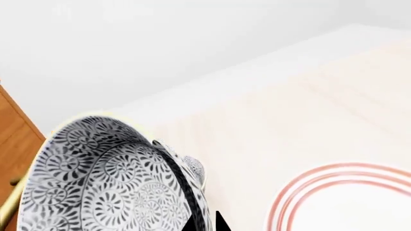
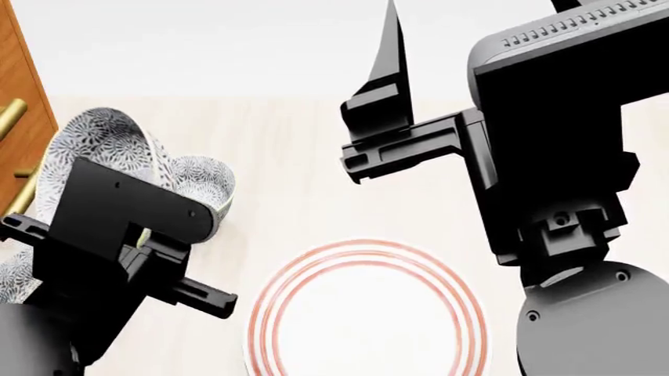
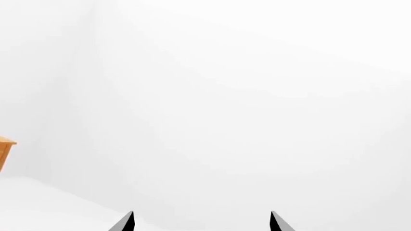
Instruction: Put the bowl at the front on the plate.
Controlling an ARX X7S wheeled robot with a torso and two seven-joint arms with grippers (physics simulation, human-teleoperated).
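The bowl point(image 1: 96, 178), white with a dense grey-blue floral pattern, hangs tilted above the table, and my left gripper point(image 1: 204, 222) is shut on its rim, one fingertip inside the wall and one outside. In the head view the bowl point(image 2: 99, 133) shows above the left gripper's body point(image 2: 125, 215), which hides the fingers. The plate point(image 2: 366, 313), white with thin red rings, lies flat on the table to the right of the bowl; its rim point(image 1: 301, 192) shows in the left wrist view. My right gripper point(image 3: 200, 221) is open and empty, raised high point(image 2: 392, 78) beyond the plate.
A look-alike bowl point(image 2: 204, 184) stands on the table just behind the held one, seen also as a bowl point(image 1: 192, 168) in the left wrist view. Part of another patterned bowl point(image 2: 16, 274) shows at the left edge. A wooden cabinet point(image 2: 16, 94) with brass handles borders the left.
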